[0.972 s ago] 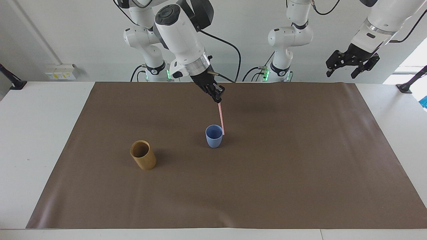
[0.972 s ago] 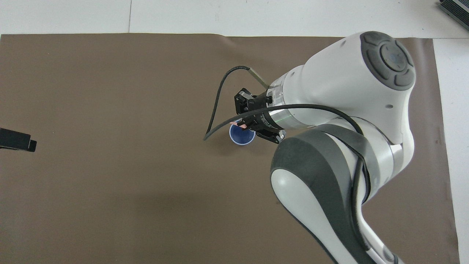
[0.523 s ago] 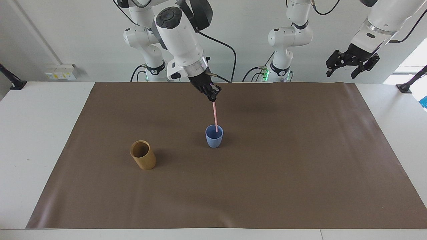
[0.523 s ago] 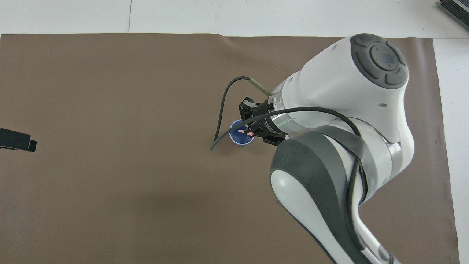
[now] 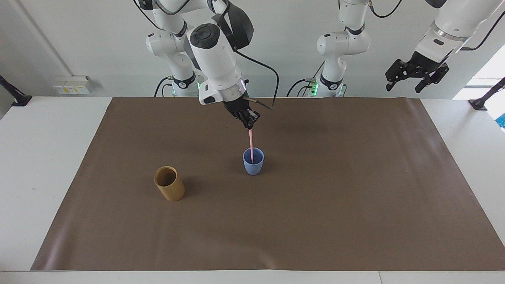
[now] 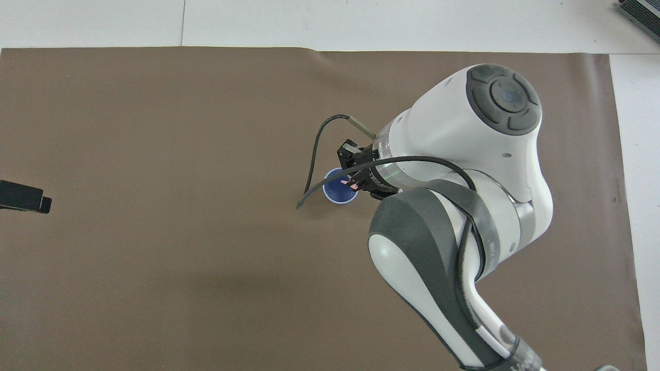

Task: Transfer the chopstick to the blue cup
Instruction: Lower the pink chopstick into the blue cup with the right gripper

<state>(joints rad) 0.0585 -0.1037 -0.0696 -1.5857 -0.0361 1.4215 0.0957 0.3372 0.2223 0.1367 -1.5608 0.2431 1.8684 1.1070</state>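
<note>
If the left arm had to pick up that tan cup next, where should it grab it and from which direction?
Grip the tan cup across its open rim, coming straight down from above, probably one finger inside and one outside. It stands upright with the mouth up, and nothing stands close beside it; the blue cup is well apart. The left gripper, open, waits raised at its own end.

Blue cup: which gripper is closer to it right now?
Right. The right gripper hangs just over the blue cup, shut on the chopstick. The left gripper waits raised at the left arm's end.
</note>
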